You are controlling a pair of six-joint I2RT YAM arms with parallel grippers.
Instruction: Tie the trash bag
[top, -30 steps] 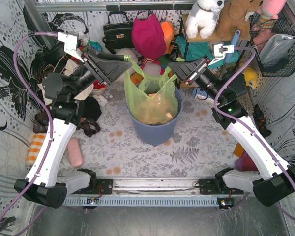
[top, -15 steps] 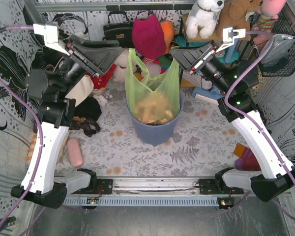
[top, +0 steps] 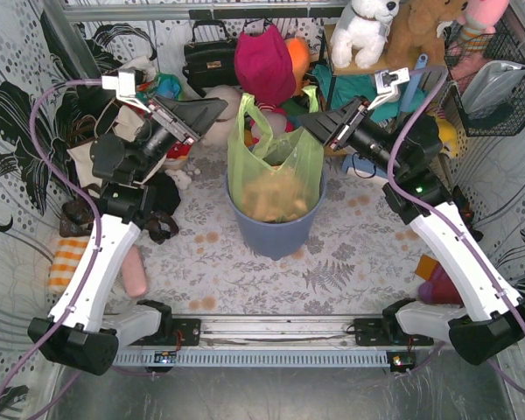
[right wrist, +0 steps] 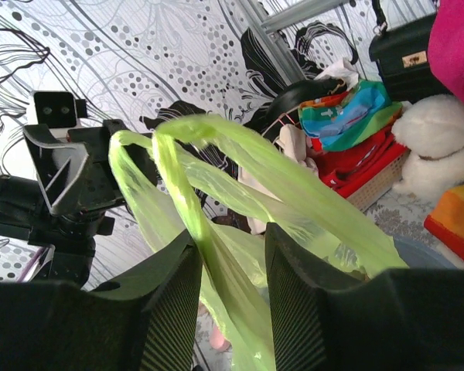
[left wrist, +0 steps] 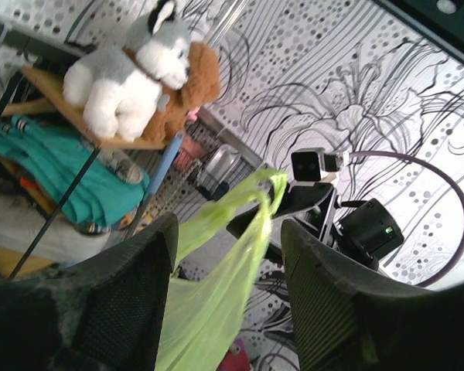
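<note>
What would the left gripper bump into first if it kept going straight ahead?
The trash bag: its green film runs right between the left gripper's fingers. Past it, likely farther off, is the right gripper.

The trash bag (top: 276,171) is translucent light green, with orange-tan paper showing through its film, and the bin (top: 276,232) is blue-grey. The worktop (top: 350,262) has a pale cover printed with grey leaves and orange blotches. The backdrop (right wrist: 139,46) is white with black dots and swirling lines. The left end effector (top: 219,105) and right end effector (top: 301,120) are black, the cables (top: 48,87) purple. The plush husky (left wrist: 127,73) is white and grey, and the handbag (top: 208,57) is black.
</note>
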